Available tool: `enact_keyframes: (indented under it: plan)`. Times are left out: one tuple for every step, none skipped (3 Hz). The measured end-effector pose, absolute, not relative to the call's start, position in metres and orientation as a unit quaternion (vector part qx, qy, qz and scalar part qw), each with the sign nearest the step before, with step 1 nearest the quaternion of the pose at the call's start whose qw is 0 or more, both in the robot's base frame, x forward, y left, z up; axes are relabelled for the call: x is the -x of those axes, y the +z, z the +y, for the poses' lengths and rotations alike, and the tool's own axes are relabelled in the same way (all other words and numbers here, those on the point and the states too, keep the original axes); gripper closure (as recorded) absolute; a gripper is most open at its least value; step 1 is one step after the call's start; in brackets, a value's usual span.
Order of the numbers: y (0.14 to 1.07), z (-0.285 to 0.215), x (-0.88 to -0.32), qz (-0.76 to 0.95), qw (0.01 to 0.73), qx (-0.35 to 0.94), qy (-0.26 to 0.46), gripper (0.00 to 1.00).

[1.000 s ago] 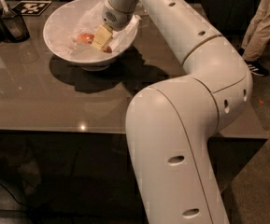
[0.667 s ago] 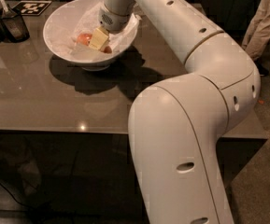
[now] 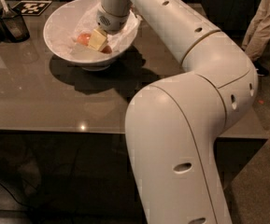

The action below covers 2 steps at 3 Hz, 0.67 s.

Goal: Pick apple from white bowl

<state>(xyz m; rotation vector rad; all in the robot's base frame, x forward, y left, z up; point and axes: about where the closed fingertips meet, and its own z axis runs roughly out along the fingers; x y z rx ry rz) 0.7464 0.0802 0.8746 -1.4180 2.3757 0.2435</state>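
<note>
White bowl (image 3: 90, 62) surrounds the gripper (image 3: 98, 40), low beside the apple (image 3: 106, 49).

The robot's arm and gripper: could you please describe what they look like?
The glossy white arm has thick, rounded segments with small dark oval holes; no cables show. Its blocky pale yellow gripper, down inside the wide white bowl, hangs from a cylindrical white wrist.
</note>
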Motion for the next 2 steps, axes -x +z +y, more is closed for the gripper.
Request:
enact_keyframes:
  plan:
    - [0.8606,0.0818,-0.752,0.848,0.166,0.497,0.081,0.0]
    - [0.8539,0.0822,-0.7555,0.85,0.158,0.495,0.083,0.0]
